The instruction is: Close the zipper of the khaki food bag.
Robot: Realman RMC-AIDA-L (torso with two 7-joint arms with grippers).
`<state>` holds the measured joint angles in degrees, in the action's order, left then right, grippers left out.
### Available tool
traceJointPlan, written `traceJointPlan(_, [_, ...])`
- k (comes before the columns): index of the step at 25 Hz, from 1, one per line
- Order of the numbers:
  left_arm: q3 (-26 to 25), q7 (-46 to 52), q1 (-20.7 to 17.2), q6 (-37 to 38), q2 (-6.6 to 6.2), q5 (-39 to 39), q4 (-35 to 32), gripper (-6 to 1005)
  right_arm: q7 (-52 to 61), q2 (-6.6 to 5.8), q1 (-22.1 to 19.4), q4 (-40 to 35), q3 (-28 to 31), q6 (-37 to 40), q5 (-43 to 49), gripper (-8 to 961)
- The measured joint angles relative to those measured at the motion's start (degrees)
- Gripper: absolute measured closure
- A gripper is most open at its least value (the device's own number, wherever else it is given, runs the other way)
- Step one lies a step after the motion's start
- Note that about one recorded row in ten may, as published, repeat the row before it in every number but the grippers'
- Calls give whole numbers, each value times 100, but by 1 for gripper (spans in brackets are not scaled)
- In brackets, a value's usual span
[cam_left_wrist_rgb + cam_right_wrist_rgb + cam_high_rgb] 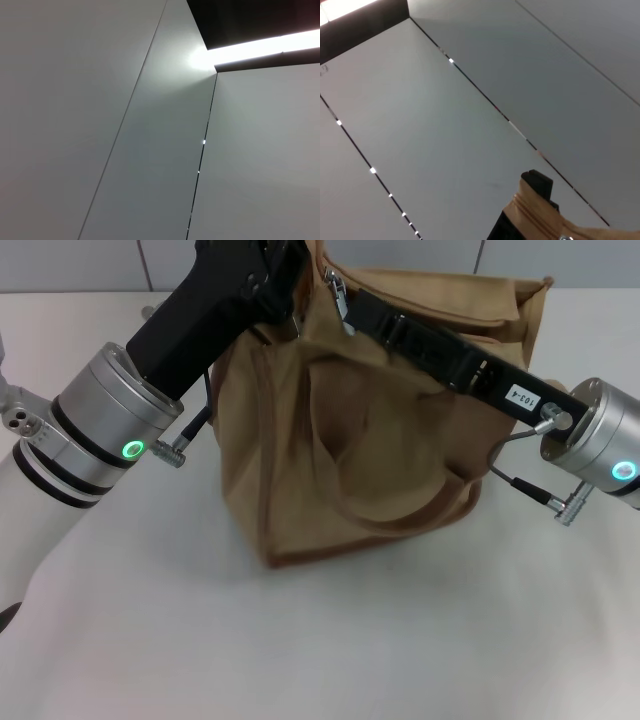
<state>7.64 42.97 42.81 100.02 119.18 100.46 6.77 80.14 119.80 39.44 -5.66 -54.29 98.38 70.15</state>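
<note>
Head camera looking down over khaki food bag (360, 420), both wrist cameras facing panelled wall (100, 125)

My khaki food bag (350, 440) is showing as matt woven canvas, soft and creased, with darker brown cloth piping running along its lower edges. Its looped handle (345, 485) at the centre of the frame is looking like the same dull cloth. The zipper (540, 212), at the lower right of the right wrist frame, is showing ribbed khaki tape. My left gripper (285, 280) and right gripper (345, 300) are wearing matt black plastic housings, while the wrist rings behind them are gleaming as brushed silver metal. The table (320, 640) is lying smooth, white and matt.
</note>
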Motion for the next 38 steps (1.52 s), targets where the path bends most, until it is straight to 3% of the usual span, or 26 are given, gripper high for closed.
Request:
traceJointPlan(11, [0, -7, 1, 2, 0, -4, 0, 977, 289, 0, 65, -6, -30, -103, 0, 545])
traceJointPlan(24, [0, -9, -1, 9, 0, 0, 0, 977, 482, 0, 116, -10, -110, -134, 111, 686])
traceJointPlan(38, [0, -9, -1, 17, 0, -1, 57, 978, 679, 0, 136, -85, -163, -224, 130, 537])
